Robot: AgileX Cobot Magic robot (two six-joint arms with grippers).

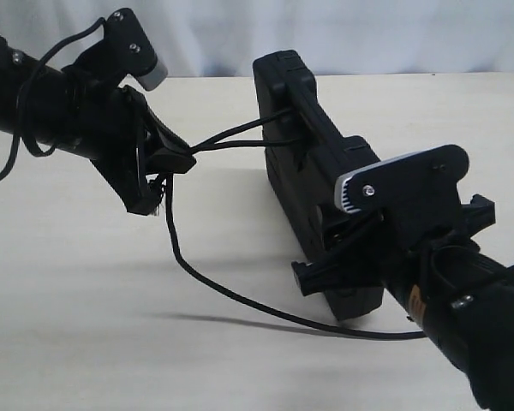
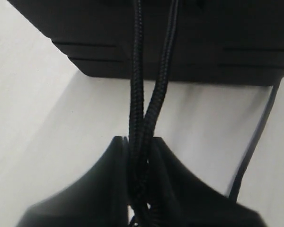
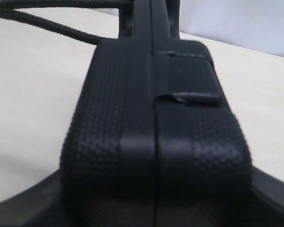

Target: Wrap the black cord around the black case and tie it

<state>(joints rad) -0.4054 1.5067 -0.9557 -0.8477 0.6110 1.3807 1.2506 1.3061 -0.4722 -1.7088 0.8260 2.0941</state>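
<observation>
The black case point(image 1: 313, 150) stands on its long edge on the table, running from the back middle toward the front right. My right gripper point(image 1: 351, 257) is shut on its near end, and the case's textured edge point(image 3: 156, 142) fills the right wrist view. Two strands of the black cord point(image 1: 236, 137) stretch from the case's upper edge to my left gripper point(image 1: 173, 161), which is shut on them point(image 2: 144, 123). The rest of the cord point(image 1: 240, 300) hangs down from that gripper and trails across the table to the case's near end.
The table point(image 1: 86, 300) is pale cream, with a white curtain point(image 1: 368, 34) behind its far edge. Each arm carries smooth black cables, looped beside the left arm point(image 1: 21, 128).
</observation>
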